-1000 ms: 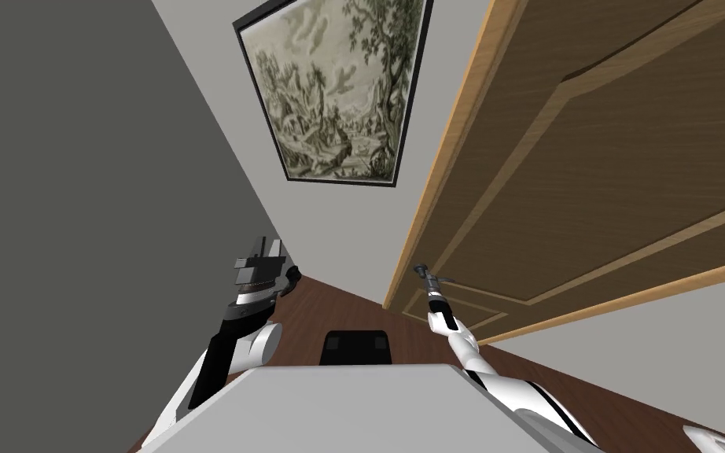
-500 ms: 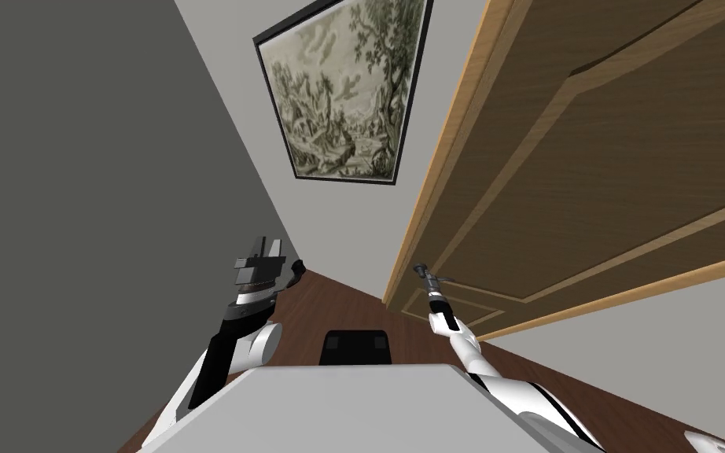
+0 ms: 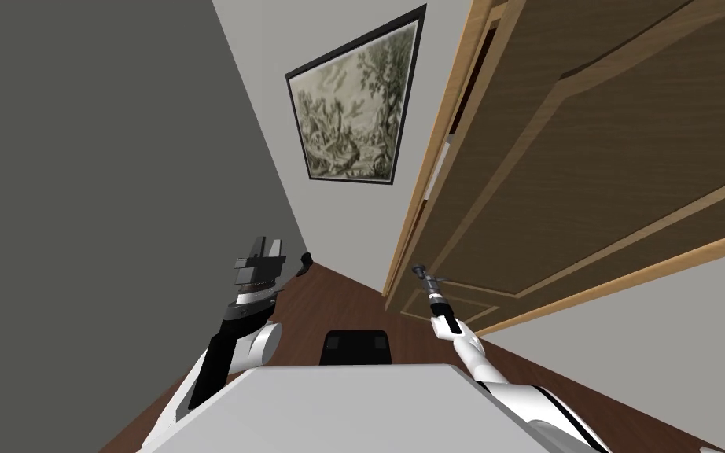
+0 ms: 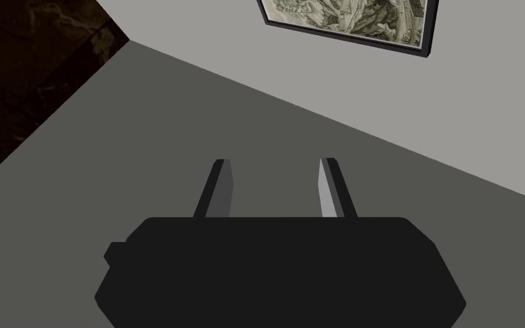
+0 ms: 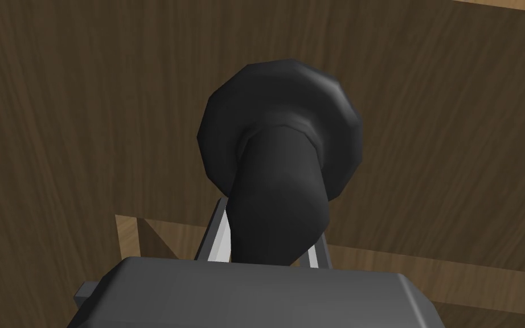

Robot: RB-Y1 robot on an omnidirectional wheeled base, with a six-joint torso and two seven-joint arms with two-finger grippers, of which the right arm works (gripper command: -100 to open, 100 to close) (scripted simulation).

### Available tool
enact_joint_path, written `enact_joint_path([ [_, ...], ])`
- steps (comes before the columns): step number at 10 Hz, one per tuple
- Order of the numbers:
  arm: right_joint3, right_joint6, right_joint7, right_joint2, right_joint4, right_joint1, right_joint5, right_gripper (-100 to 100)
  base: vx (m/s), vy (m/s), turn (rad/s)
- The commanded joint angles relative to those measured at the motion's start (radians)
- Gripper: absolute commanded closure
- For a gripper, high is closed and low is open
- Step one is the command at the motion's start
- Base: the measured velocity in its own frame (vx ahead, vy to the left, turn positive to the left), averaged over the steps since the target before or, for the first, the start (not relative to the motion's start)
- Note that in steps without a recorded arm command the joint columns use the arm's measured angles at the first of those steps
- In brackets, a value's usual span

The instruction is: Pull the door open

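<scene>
The brown panelled door [image 3: 589, 157] with lighter trim fills the right side of the head view, set in a light wooden frame [image 3: 432, 169]. A narrow dark gap shows between its latch edge and the frame. My right gripper [image 3: 421, 272] reaches up to the door. In the right wrist view its fingers [image 5: 216, 242] press the sides of a dark, rounded door handle [image 5: 278, 171] that stands out from the door's face [image 5: 85, 114]. My left gripper [image 3: 268, 245] is raised at the left, away from the door, with its fingers [image 4: 221, 188] open and nothing between them.
A framed landscape picture [image 3: 353, 110] hangs on the light wall left of the door. A dark grey wall [image 3: 78, 197] runs close along my left side. Dark wooden floor [image 3: 337, 295] lies ahead, with a small dark object [image 3: 304, 263] at the wall's foot.
The door's latch edge has come away from the frame and a gap now shows. The whole head view has swung, so I have moved; my right gripper stays on the handle.
</scene>
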Motion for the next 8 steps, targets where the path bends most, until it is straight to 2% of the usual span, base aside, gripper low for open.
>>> enact_joint_path([
  [1, 0.011, -0.007, -0.013, -0.011, -0.006, 0.006, 0.005, 100, -0.199, -0.028, 0.073],
  [2, 0.018, -0.009, -0.021, -0.015, -0.009, 0.01, 0.008, 100, -0.202, -0.028, 0.061],
  [3, 0.016, -0.007, -0.017, -0.01, -0.006, 0.006, 0.007, 100, -0.091, -0.011, 0.019],
  [8, 0.082, -0.059, -0.09, -0.056, -0.031, 0.051, 0.035, 100, -0.216, -0.054, 0.106],
])
